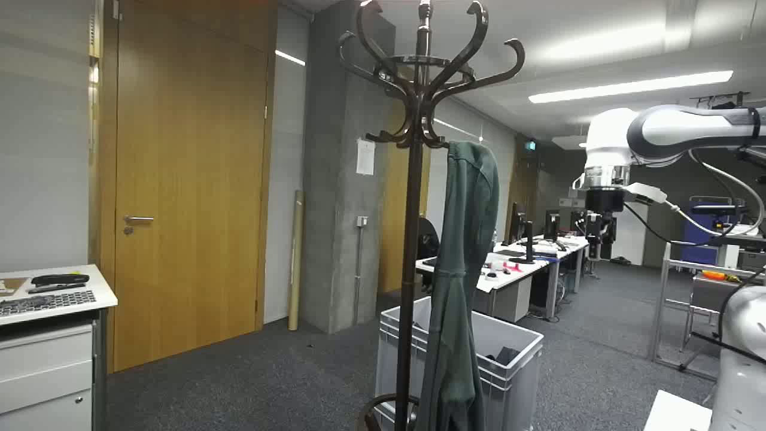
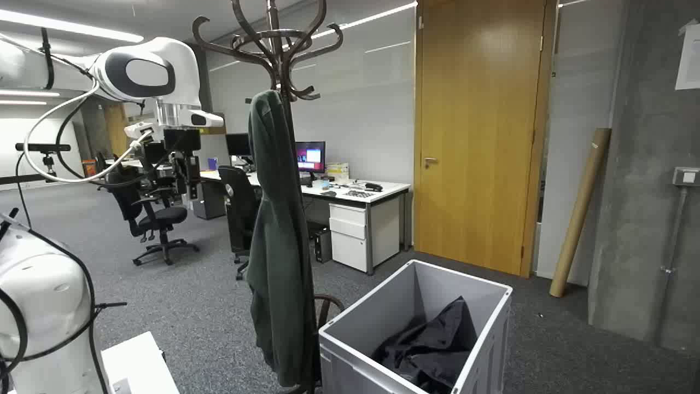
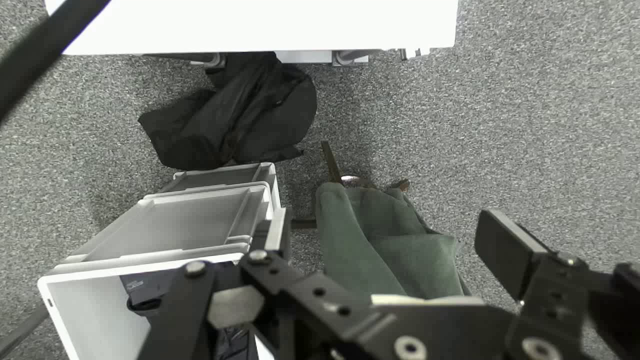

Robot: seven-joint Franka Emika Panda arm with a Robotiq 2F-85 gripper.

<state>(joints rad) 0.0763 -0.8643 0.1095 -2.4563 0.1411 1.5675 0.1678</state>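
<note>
The wrist view is the only one where you can spot the black garment [image 3: 235, 117] crumpled on the floor, upper left of that frame, partly tucked under the edge of a white table [image 3: 255, 25]. It's also the best look at the end effector [image 3: 387, 237]: fingers spread wide, with the dark green garment [image 3: 370, 240] showing between them around the middle of the frame. Seems close there, but both exterior views show the two clearly apart, the garment hanging off a lower hook of the wooden coat stand [image 1: 413, 227]. For the grey plastic crate [image 2: 377, 306], an exterior view looks right into it, bottom of the frame and right of center, so you get a proper heap of dark cloth [image 2: 432, 350]; in an exterior view just a scrap of that cloth [image 1: 505, 356] pokes into sight. A lit monitor [image 2: 310, 156] and two easy-to-spot office chairs [image 2: 161, 219] turn up left of center in an exterior view. Quick count: one coat stand, one dark green garment on it, one crate, one black garment on the floor (wrist view only), plus one cardboard tube [image 1: 296, 260] by one concrete pillar [image 1: 347, 197] with one paper sheet [image 1: 365, 157] stuck on it, in both exterior views.
</note>
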